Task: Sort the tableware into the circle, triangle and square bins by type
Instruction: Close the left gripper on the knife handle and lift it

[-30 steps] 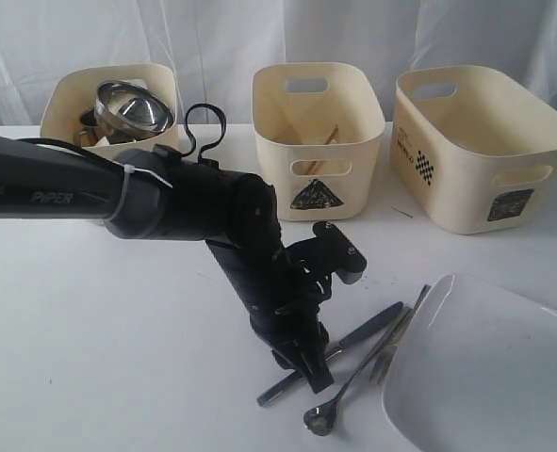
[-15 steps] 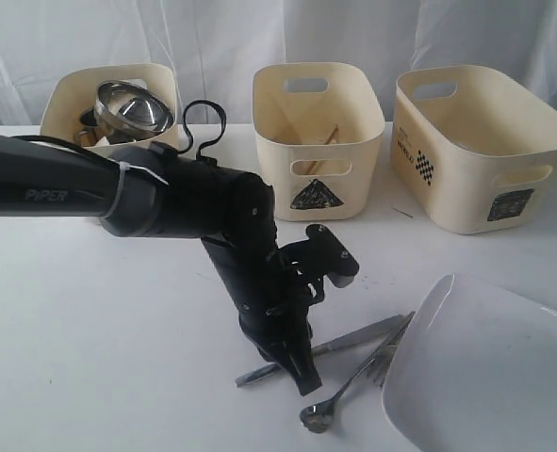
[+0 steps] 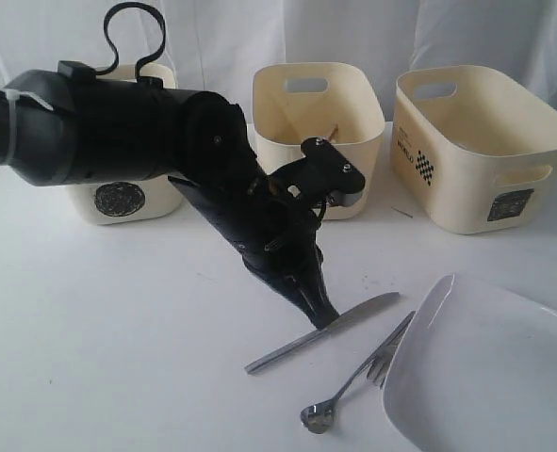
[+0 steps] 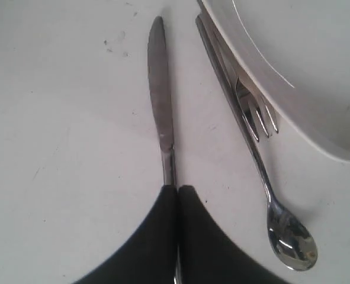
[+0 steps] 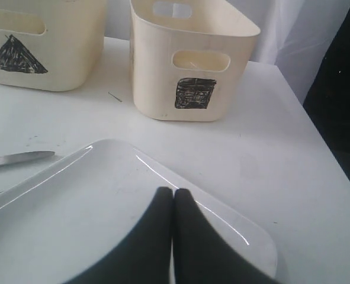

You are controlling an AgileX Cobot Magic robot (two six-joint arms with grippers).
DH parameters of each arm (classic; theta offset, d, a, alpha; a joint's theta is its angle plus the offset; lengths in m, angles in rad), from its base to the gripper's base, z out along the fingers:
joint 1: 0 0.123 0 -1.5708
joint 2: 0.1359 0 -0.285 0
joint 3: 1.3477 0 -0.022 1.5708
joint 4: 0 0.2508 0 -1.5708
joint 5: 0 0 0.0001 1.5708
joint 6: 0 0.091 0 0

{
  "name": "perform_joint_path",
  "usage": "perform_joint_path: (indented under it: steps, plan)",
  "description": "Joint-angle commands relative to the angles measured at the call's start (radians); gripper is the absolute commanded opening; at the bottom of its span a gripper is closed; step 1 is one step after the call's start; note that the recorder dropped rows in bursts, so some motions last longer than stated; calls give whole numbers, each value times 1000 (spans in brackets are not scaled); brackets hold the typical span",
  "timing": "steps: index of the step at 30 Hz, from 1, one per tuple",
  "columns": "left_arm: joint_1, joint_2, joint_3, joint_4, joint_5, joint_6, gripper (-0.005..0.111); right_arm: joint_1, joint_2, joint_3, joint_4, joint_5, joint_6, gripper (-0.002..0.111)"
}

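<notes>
My left gripper (image 3: pixel 323 318) (image 4: pixel 178 188) is shut and empty above the steel knife (image 3: pixel 353 314) (image 4: pixel 161 106). The knife's blade points away toward the bins. Beside it lie the spoon (image 3: pixel 318 416) (image 4: pixel 290 242) and the fork (image 3: pixel 392 347) (image 4: pixel 256 113), whose handle is tucked under the rim of the large white plate (image 3: pixel 485 372) (image 4: pixel 305 65). My right gripper (image 5: pixel 173 192) hovers shut and empty over that plate (image 5: pixel 74 219). The mugs and bowls are hidden behind the left arm.
Three cream bins stand along the back: the circle bin (image 3: pixel 118 200), mostly hidden by the left arm, the triangle bin (image 3: pixel 316 122) (image 5: pixel 38 41) with a wooden chopstick end showing inside, and the square bin (image 3: pixel 476 141) (image 5: pixel 192 65). A white curtain hangs behind.
The left gripper has shut above the knife. The left arm has risen and now hides the circle bin's contents. The knife has slid and turned on the table.
</notes>
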Motion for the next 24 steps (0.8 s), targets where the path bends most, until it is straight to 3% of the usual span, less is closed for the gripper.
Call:
perform_joint_path:
  steps: [1,6,11,13,24]
  plan:
    - [1,-10,4,1,24,-9,5,-1,-4,4,-3,-5,-2,0]
    - [1,2,4,39,21,-9,13,-1,-4,4,-3,-5,-2,0]
    - [1,63,4,46,-4,-15,44,-1,-4,4,-3,-5,-2,0]
    - [1,100,4,46,-28,-17,50,-1,-4,4,-3,-5,-2,0]
    - [1,175,4,44,-30,-17,51,-1,-4,4,-3,-5,-2,0]
